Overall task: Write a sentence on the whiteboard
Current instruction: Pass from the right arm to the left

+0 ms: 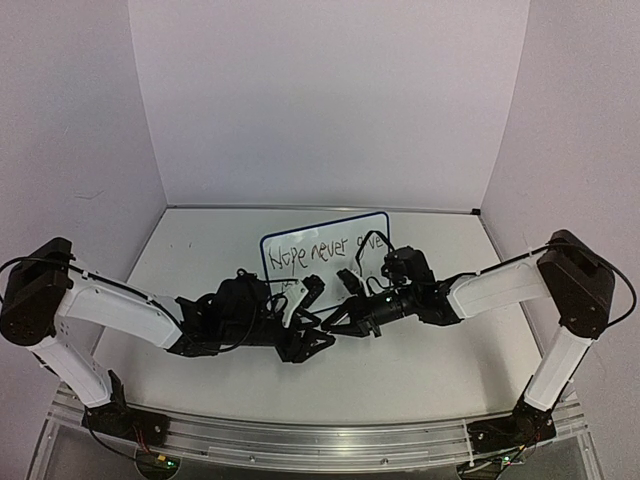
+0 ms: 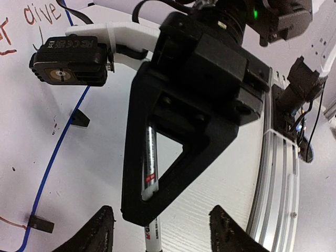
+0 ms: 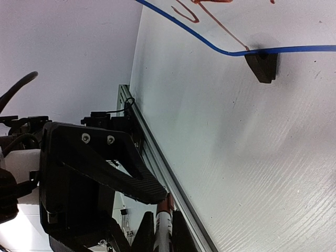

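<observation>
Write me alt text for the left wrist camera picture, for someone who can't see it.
The right tool, shut on a slim marker, fills the frame above the white table, its tip near the open left tool. At the left edge is the blue-framed whiteboard with handwriting.

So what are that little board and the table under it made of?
The whiteboard looks like smooth, glossy white laminate in a thin blue frame, probably plastic. The table seems to be white-painted or laminated wood, fairly matte: fine grain lines show close up.
</observation>
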Available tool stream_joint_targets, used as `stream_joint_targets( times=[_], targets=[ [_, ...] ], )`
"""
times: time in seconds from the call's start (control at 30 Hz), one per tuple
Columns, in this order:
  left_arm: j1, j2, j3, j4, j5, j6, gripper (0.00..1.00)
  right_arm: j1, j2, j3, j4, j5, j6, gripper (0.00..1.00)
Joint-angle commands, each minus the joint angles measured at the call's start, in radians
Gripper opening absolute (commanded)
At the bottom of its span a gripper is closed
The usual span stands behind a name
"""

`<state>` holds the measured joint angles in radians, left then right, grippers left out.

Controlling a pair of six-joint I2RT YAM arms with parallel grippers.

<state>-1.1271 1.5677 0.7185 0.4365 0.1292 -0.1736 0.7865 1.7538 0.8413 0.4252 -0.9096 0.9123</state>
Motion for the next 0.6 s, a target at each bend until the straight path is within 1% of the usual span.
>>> stream_joint_targets(
  times=[0.0, 0.1, 0.2, 0.4, 0.5, 0.57],
  targets=[
    [-0.003, -0.043, -0.011, -0.038, 0.005, 0.006, 0.51, -0.006, -0.021, 0.02, 0.032, -0.001, -0.001, 0.0],
    [-0.003, -0.033, -0.008, -0.04, 0.004, 0.005, 0.41, -0.006, -0.017, 0.025, 0.032, -0.006, -0.001, 0.0],
    [-0.003, -0.01, 0.011, -0.042, -0.001, 0.006, 0.39, -0.006, -0.015, 0.029, 0.032, -0.009, -0.001, 0.0],
    [-0.003, 0.038, 0.05, -0.042, 0.003, 0.009, 0.29, -0.006, -0.017, 0.03, 0.03, -0.015, -0.002, 0.0],
    [-0.004, 0.049, 0.054, -0.042, 0.002, 0.008, 0.26, -0.006, -0.02, 0.025, 0.03, -0.012, -0.003, 0.0],
    [-0.004, 0.048, 0.051, -0.037, -0.001, 0.005, 0.21, -0.006, -0.022, 0.022, 0.03, -0.01, -0.004, 0.0]
  ],
)
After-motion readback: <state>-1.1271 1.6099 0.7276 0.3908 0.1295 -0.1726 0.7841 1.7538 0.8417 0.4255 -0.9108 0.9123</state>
